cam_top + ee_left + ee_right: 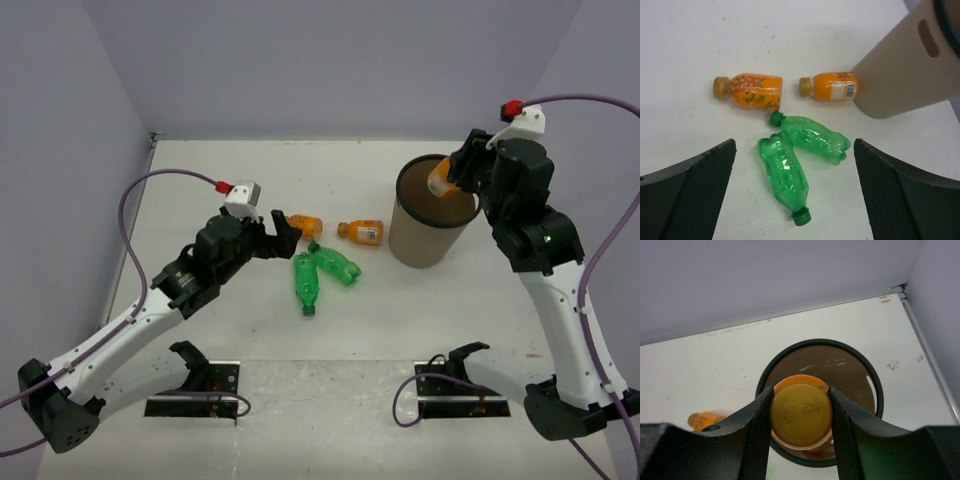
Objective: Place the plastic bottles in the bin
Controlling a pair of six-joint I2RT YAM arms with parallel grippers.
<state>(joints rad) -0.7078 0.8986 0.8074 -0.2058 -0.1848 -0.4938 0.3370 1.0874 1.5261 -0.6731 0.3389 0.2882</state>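
Holding a stubby orange plastic bottle (440, 182) by its round cap, the right end effector (800, 395) hangs over the open mouth of the tall brown bin with the thin black rim (820, 341). Its two fingers are loosening around the cap. The bottle's long axis runs down toward the inside of the bin, a little tilted, with the bottom going first and the cap on top. So the step in hand looks like the drop. The next move likely just needs those fingers to let go so the bottle falls in.

The left end effector (288, 232) is wide open and holds nothing. It hovers on the left, near four bottles that lie on their sides on the white table (200, 190). The orange bottle with the leafy label (752, 90) and the orange bottle with the white label (832, 86) both point their caps left. The second one lies just beside the bin. One ribbed green bottle (812, 137) points its cap far and left. The other green bottle (785, 177) points its cap to the near side.
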